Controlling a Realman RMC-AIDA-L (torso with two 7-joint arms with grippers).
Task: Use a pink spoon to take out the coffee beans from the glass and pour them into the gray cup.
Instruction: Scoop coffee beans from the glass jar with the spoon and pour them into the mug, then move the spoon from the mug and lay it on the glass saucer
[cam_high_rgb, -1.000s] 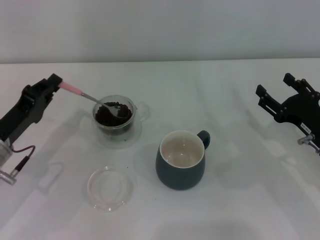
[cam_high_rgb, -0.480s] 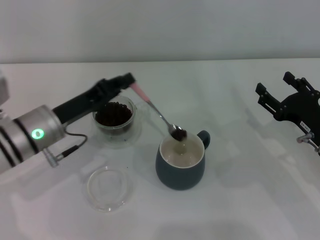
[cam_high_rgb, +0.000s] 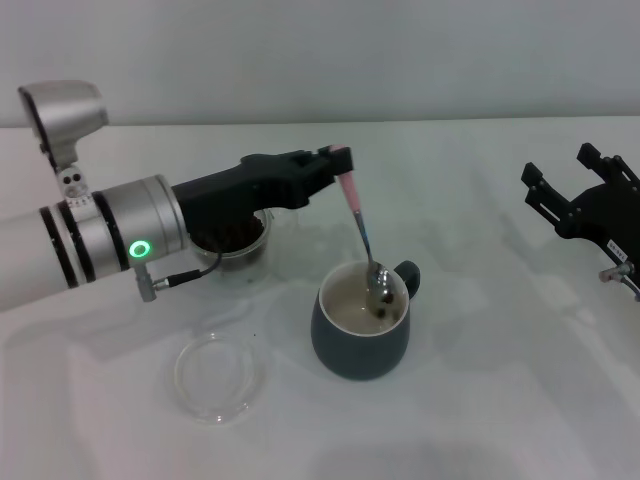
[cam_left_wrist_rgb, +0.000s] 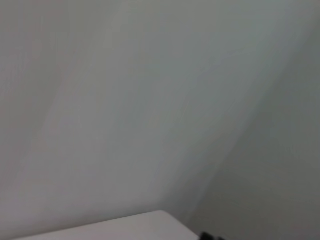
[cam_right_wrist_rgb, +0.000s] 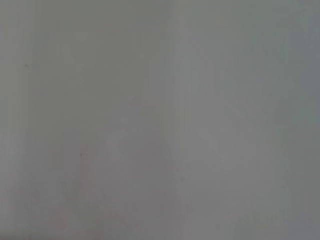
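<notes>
I have the left gripper (cam_high_rgb: 335, 160) closed on the pink spoon (cam_high_rgb: 362, 228), pinching the top of its handle above the gray cup (cam_high_rgb: 362, 322). The spoon hangs steeply, its metal bowl dipped inside the cup's cream interior, where a few coffee beans (cam_high_rgb: 381, 303) seem to lie, though I can't count them. The glass (cam_high_rgb: 232, 243), holding more beans, sits on the table (cam_high_rgb: 480, 400) left of the cup, partly behind my arm. A clear dish (cam_high_rgb: 221, 376) lies nearer. The right gripper (cam_high_rgb: 585, 205) hangs open at far right.
</notes>
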